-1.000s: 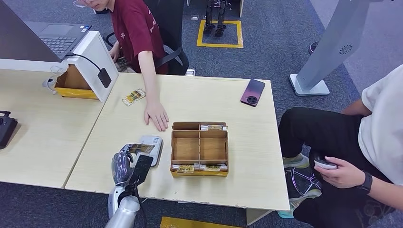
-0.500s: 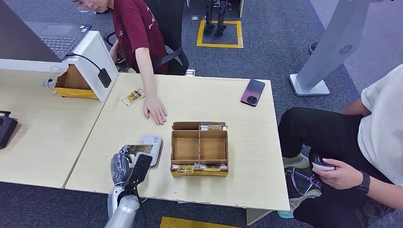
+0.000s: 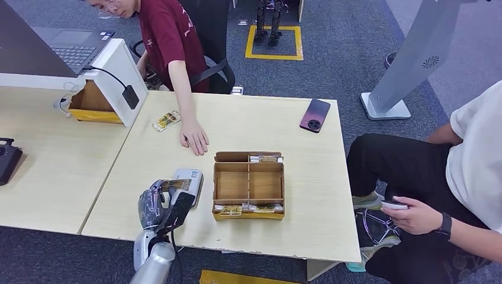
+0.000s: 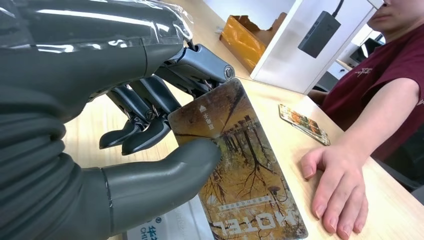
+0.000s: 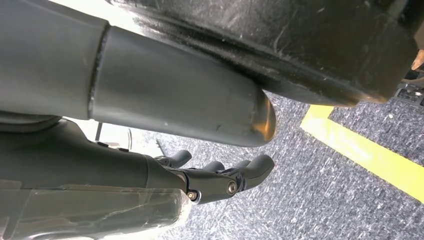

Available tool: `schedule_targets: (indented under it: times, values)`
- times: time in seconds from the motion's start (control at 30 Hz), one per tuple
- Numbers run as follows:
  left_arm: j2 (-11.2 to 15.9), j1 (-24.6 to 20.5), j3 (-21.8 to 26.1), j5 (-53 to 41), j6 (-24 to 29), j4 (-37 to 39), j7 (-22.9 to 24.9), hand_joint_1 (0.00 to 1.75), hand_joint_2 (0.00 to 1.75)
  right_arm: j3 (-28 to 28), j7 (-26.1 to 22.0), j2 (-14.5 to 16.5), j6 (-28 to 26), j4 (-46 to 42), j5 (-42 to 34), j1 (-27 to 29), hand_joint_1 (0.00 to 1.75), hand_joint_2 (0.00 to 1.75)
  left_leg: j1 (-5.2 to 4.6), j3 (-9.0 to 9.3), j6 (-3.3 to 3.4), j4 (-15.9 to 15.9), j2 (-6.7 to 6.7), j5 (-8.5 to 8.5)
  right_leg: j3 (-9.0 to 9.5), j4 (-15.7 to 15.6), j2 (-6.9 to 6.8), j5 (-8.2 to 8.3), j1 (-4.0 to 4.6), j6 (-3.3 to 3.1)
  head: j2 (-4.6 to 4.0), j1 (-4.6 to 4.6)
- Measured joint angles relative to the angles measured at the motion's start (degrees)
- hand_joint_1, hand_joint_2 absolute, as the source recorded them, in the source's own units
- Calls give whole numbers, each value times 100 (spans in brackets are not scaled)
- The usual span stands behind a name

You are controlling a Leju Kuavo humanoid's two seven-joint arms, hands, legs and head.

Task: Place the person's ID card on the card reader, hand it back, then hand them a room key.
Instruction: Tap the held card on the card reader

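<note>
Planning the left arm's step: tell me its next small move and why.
Probably press the card onto the reader. The left hand pinches the card just above the reader, and the person's open hand rests on the table just beyond it.

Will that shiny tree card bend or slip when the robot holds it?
The card probably stays stiff: it juts flat from the left hand. Its glossy face may be slippery, and it's pinched near one end, so it might twist loose. It looks thin and light.

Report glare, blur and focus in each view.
Head view: even light, sharp, table free of glare. Left wrist view: glare streaks on the left hand, card sharp, person's arm soft. Right wrist view: near dark parts blurred, carpet sharper.
</note>
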Motion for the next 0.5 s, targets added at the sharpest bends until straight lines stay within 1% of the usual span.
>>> schedule_targets:
  times: [0.5]
  values:
    - [2,-234,194,-328,42,503,193,175,175,1,2,0,24,0,32,-16,0,0,0,15,1,0,-1,1,19,0,-5,1,0,-1,0,1]
